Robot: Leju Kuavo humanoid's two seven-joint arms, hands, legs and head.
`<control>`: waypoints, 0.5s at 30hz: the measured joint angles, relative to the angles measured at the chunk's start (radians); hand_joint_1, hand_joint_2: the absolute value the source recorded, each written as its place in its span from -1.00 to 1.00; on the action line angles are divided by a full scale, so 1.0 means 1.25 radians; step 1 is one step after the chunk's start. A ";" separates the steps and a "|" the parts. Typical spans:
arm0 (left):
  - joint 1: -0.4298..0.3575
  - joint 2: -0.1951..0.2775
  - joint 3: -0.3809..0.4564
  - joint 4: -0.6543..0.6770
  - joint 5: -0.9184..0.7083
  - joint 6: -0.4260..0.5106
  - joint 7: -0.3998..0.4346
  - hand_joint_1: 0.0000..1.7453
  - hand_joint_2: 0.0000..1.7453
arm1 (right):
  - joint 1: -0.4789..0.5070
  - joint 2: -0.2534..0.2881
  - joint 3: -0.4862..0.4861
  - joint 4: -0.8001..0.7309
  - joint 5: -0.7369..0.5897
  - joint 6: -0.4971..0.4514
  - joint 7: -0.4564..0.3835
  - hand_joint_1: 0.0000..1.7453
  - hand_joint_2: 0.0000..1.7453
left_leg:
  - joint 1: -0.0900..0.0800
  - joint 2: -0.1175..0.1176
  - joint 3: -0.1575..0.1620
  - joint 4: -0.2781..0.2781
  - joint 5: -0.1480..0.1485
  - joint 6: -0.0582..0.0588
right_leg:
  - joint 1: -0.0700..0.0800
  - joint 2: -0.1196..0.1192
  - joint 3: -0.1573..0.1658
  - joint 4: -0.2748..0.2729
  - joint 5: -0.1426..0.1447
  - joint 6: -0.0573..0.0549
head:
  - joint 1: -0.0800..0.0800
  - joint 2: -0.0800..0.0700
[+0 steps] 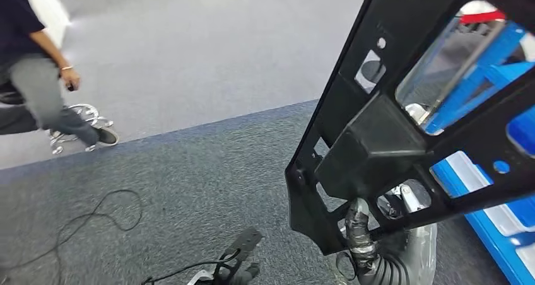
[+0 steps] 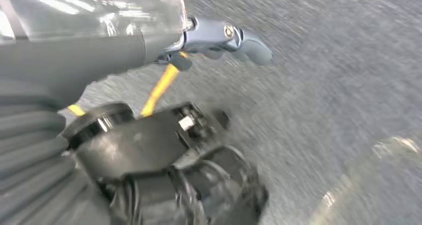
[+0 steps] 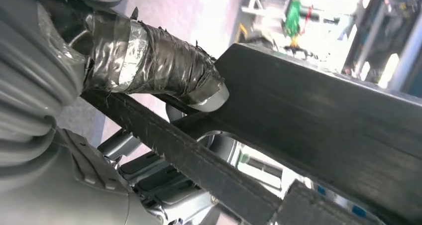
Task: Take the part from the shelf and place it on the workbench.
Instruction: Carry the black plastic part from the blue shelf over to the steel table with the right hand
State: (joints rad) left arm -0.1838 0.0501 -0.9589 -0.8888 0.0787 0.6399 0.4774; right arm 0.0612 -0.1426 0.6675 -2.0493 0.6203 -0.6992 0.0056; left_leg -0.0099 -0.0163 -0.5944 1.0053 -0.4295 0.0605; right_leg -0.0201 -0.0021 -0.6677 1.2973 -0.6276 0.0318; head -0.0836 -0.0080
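Above the grey carpet floor [image 1: 189,190], the right robot hand [image 1: 361,231], tape-wrapped, grips the lower edge of the black plastic panel part [image 1: 378,140], holding it up w/ a tilt at the right of the head view. Blue shelf frame [image 1: 486,83] sits behind it, seen thru the cutouts. Left robot hand [image 1: 243,260] hangs low over the carpet w/ nothing in it, fingers loosely curled in. Black cable [image 1: 94,219] lies on the floor; a person [image 1: 38,77] is at far left.
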 joint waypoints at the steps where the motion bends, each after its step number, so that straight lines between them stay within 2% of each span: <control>1: 0.006 0.005 0.000 -0.027 -0.004 -0.002 0.001 -1.00 1.00 | 0.003 -0.001 0.000 0.000 0.000 0.000 0.000 1.00 1.00 | 0.000 -0.012 0.000 0.001 -0.001 0.000 | -0.001 0.003 -0.019 0.027 -0.001 0.002 | 0.000 0.000; 2: 0.014 0.012 0.000 -0.057 -0.008 -0.004 0.001 -1.00 1.00 | 0.006 -0.003 -0.001 0.000 0.000 0.000 0.000 1.00 1.00 | 0.001 -0.025 0.000 0.004 -0.002 0.000 | -0.002 0.003 -0.024 0.024 0.013 0.004 | 0.000 0.000; 3: 0.022 0.021 0.000 -0.086 -0.011 -0.005 0.001 -1.00 1.00 | 0.007 -0.004 -0.002 -0.001 -0.001 0.000 -0.001 1.00 1.00 | 0.003 -0.038 0.001 0.008 -0.005 -0.003 | -0.005 0.005 -0.013 -0.008 0.042 0.008 | 0.000 0.000; 4: 0.027 0.028 0.000 -0.114 -0.012 -0.007 0.001 -1.00 1.00 | 0.008 -0.005 -0.003 -0.001 -0.003 0.000 -0.003 1.00 1.00 | 0.006 -0.051 0.000 0.015 -0.009 -0.007 | -0.010 0.014 0.008 -0.061 0.076 0.012 | 0.001 0.000; 5: 0.031 0.034 0.000 -0.137 -0.013 -0.008 0.001 -1.00 1.00 | 0.009 -0.005 -0.004 -0.002 -0.009 0.000 -0.006 1.00 1.00 | 0.006 -0.063 -0.004 0.025 -0.014 -0.013 | -0.015 0.034 0.030 -0.112 0.098 0.015 | 0.002 0.000; 6: 0.033 0.040 0.000 -0.159 -0.013 -0.007 0.001 -1.00 1.00 | 0.009 -0.006 -0.005 -0.002 -0.019 0.000 -0.013 1.00 1.00 | 0.007 -0.074 -0.010 0.035 -0.019 -0.019 | -0.019 0.053 0.047 -0.150 0.110 0.016 | 0.004 0.000; 7: 0.037 0.045 0.000 -0.178 -0.012 -0.004 0.001 -1.00 1.00 | 0.009 -0.006 -0.005 -0.002 -0.033 0.000 -0.021 1.00 1.00 | 0.008 -0.084 -0.017 0.043 -0.023 -0.025 | -0.021 0.068 0.056 -0.170 0.112 0.015 | 0.007 0.000; 8: 0.041 0.053 0.001 -0.197 -0.010 0.001 0.001 -1.00 1.00 | 0.007 -0.006 -0.005 -0.002 -0.050 0.000 -0.032 1.00 1.00 | 0.009 -0.093 -0.024 0.046 -0.024 -0.031 | -0.020 0.074 0.058 -0.174 0.106 0.010 | 0.009 0.000; 9: 0.046 0.061 0.003 -0.216 -0.008 0.007 0.001 -1.00 1.00 | 0.002 -0.006 -0.005 -0.001 -0.067 0.000 -0.043 1.00 1.00 | 0.011 -0.102 -0.029 0.046 -0.022 -0.035 | -0.019 0.065 0.059 -0.174 0.106 0.004 | 0.009 0.000; 10: 0.051 0.070 0.006 -0.231 -0.005 0.012 0.001 -1.00 1.00 | -0.004 -0.006 -0.005 0.000 -0.082 0.000 -0.052 1.00 1.00 | 0.011 -0.101 -0.031 0.046 -0.022 -0.039 | -0.019 0.055 0.061 -0.176 0.107 -0.002 | 0.010 0.000; 11: 0.055 0.079 0.008 -0.245 -0.002 0.016 0.001 -1.00 1.00 | -0.010 -0.006 -0.005 0.002 -0.092 0.001 -0.059 1.00 1.00 | 0.011 -0.086 -0.034 0.053 -0.025 -0.043 | -0.020 0.044 0.064 -0.179 0.107 -0.007 | 0.007 0.000; 12: 0.058 0.086 0.011 -0.258 0.000 0.019 0.001 -1.00 1.00 | -0.014 -0.006 -0.005 0.003 -0.099 0.001 -0.065 1.00 1.00 | 0.009 -0.063 -0.044 0.073 -0.035 -0.047 | -0.021 0.032 0.068 -0.182 0.107 -0.012 | 0.003 0.000; 14: 0.062 0.099 0.013 -0.284 0.004 0.023 0.001 -1.00 1.00 | -0.018 -0.006 -0.005 0.006 -0.106 0.001 -0.070 1.00 1.00 | 0.009 -0.013 -0.087 0.156 -0.074 -0.055 | -0.019 0.004 0.073 -0.184 0.104 -0.018 | -0.005 0.000; 15: 0.064 0.104 0.013 -0.295 0.006 0.024 0.001 -1.00 1.00 | -0.019 -0.006 -0.005 0.007 -0.109 0.001 -0.072 1.00 1.00 | 0.012 -0.004 -0.114 0.203 -0.091 -0.059 | -0.018 -0.010 0.075 -0.184 0.102 -0.020 | -0.006 0.000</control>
State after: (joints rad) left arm -0.1041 0.1797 -0.9424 -1.2577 0.0862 0.6694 0.4791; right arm 0.0373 -0.1499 0.6607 -2.0400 0.4846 -0.6980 -0.0839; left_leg 0.0045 -0.0210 -0.7372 1.2594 -0.5437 -0.0127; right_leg -0.0429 -0.0145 -0.5733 1.0672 -0.5006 0.0068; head -0.0906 -0.0080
